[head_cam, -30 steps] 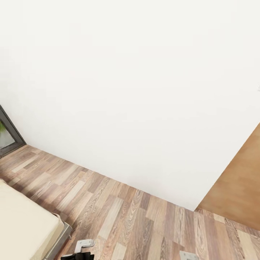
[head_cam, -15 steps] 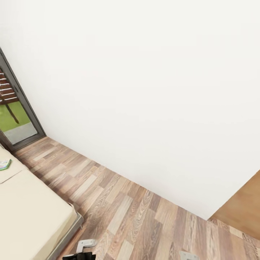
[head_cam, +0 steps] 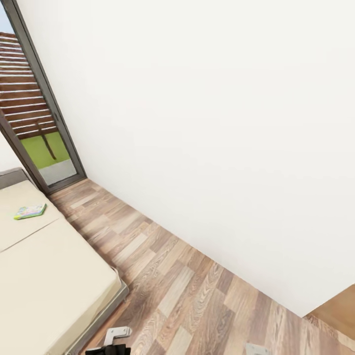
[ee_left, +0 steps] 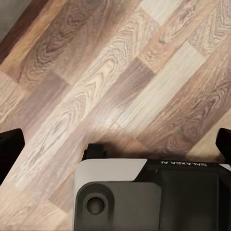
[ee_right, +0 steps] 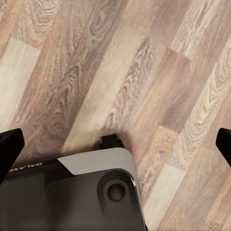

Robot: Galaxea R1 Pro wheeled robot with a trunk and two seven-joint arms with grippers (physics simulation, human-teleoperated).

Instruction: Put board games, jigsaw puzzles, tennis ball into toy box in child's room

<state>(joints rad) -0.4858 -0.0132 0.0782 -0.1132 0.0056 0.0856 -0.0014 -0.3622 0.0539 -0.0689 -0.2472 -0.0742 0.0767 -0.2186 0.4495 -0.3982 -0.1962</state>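
A flat board game lay on the far part of the bed, at the left, near the tall window. It looked light, stiff and thin, best pinched across one edge. Both tools, the left and right, hung over the plank floor, spread wide and empty

Light is bright, even and flat in all three views, and the white wall is nearly blown out to a featureless sheet. Daylight shows through the tall window, yet it casts no strong beam; soft shadows lie beside the bed and under the robot base. The floor grain stays sharp, with lines leaning at the head view's edges.
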